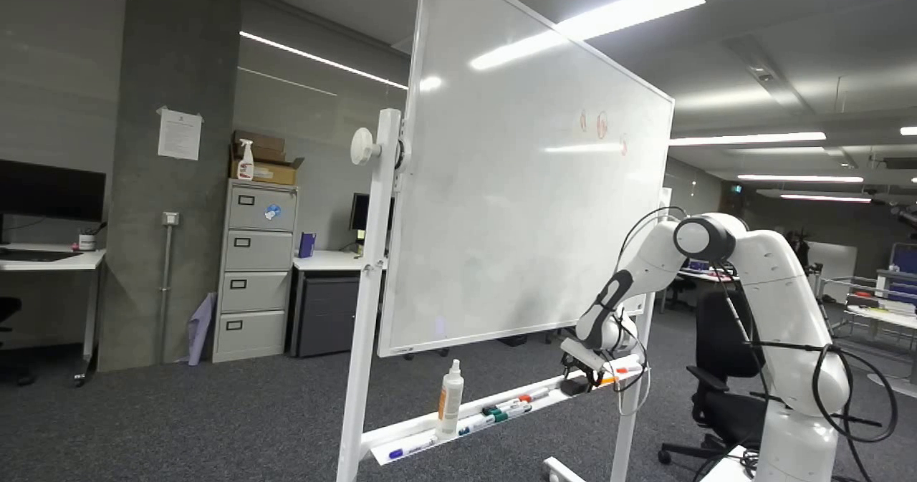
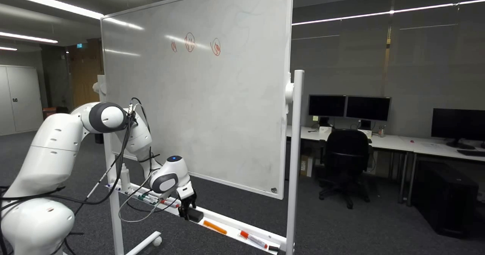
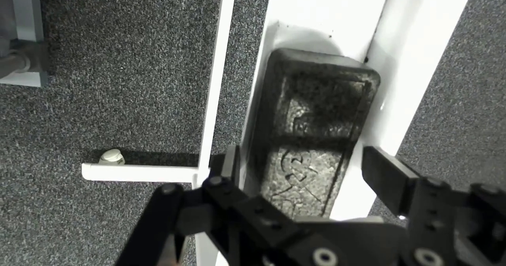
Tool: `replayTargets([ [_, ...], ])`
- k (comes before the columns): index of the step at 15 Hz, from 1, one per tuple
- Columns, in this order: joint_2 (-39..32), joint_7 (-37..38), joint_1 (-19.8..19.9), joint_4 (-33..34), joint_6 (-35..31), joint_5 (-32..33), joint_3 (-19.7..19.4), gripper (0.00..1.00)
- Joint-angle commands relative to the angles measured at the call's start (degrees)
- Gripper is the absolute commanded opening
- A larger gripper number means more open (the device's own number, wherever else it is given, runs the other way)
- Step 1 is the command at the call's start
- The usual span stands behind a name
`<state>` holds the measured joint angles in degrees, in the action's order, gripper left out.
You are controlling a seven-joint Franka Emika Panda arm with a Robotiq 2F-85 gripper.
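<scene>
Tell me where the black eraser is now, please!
In the wrist view, just right of centre, the black eraser lies on the white tray, straddled by the open pincer. In an exterior view, an orange stick is just right of it.

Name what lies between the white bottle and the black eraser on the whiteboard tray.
Several markers, green and red ones among them, lie between the bottle and the eraser; both exterior views show this.

Eraser [image 3: 312, 135], lower end hidden in wrist view.
</scene>
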<state>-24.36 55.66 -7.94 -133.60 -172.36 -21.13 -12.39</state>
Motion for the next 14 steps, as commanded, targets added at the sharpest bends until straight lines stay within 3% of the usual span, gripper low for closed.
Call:
replayTargets([
  [1, -0.31, 1.32, 0.86, 1.83, 3.06, 1.01, 0.24, 0.67],
  [5, 0.05, 1.41, 1.02, 1.95, 4.15, 1.41, 0.17, 0.35],
  [14, 5.22, 0.34, 1.25, -0.62, 9.68, 3.62, 0.48, 0.31],
])
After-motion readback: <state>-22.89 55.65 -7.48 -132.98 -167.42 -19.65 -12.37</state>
